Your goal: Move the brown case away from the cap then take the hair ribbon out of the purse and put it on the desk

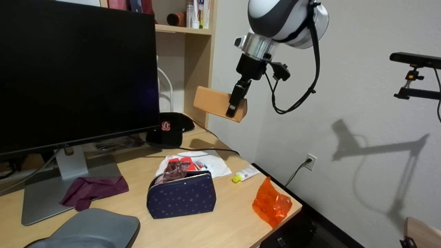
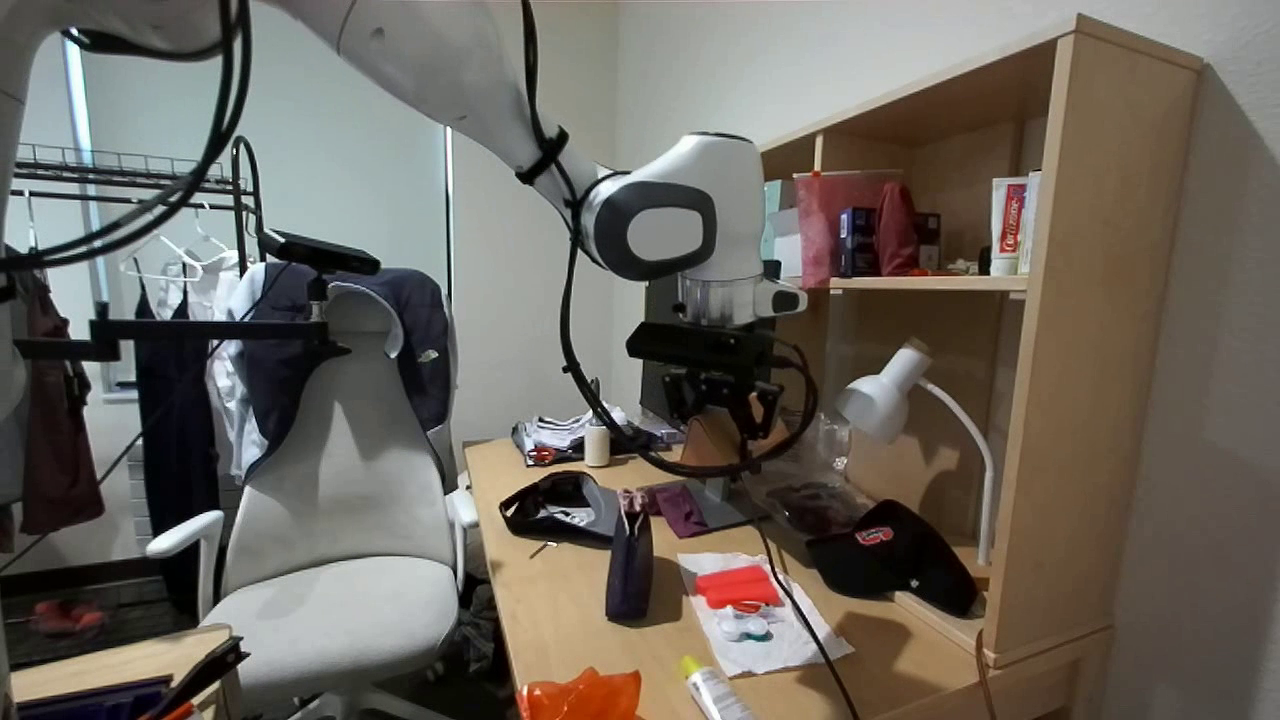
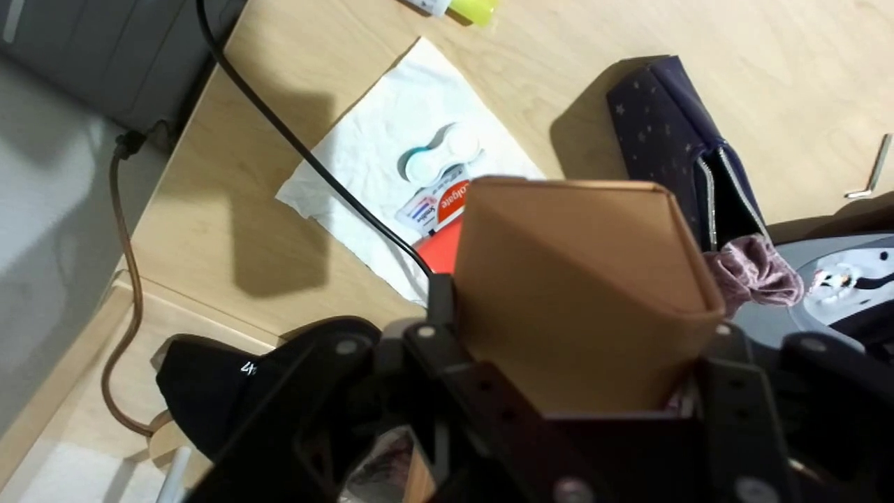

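My gripper [image 1: 231,109] is shut on the brown case [image 1: 213,102] and holds it tilted in the air above the desk [image 1: 196,229]. In the wrist view the case [image 3: 580,279] fills the space between the fingers. It is partly hidden behind the gripper in an exterior view [image 2: 708,440]. The black cap [image 1: 168,133] lies at the back of the desk, below and apart from the case; it also shows in an exterior view [image 2: 890,555]. The dark blue starry purse [image 1: 182,196] stands unzipped. The mauve hair ribbon [image 1: 175,170] sticks out of its opening, also seen in the wrist view [image 3: 758,272].
A monitor [image 1: 79,79] and purple cloth [image 1: 94,191] are beside the purse. A white paper sheet [image 1: 217,167] carries small red and white items. A yellow-capped tube [image 1: 246,173], orange plastic [image 1: 272,203], shelf [image 2: 1090,350], lamp [image 2: 885,400] and grey visor-like item [image 1: 98,227] are nearby.
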